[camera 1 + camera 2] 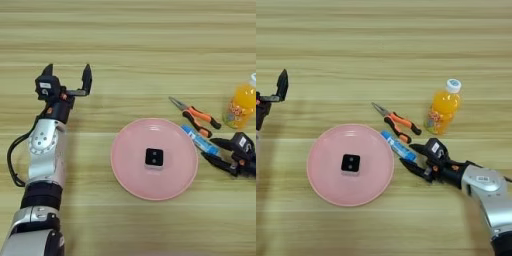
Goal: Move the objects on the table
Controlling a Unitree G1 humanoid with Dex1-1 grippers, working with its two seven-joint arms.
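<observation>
Round glossy pink plate (pixel 131 172), black cube (pixel 154 157) centred

Robot lab tabletop (pixel 130 30), staged test props

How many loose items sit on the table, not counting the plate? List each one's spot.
4. Black cube on the pink plate; pliers right of the plate; blue tube between the right tool's open fingers; orange-drink bottle farther right.

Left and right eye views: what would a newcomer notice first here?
A pink plate sits mid-table with a black cube at its centre. Right of it, the right gripper has open fingers around a blue tube, beside orange-handled pliers and an orange-drink bottle. The left gripper stands open, far left.
</observation>
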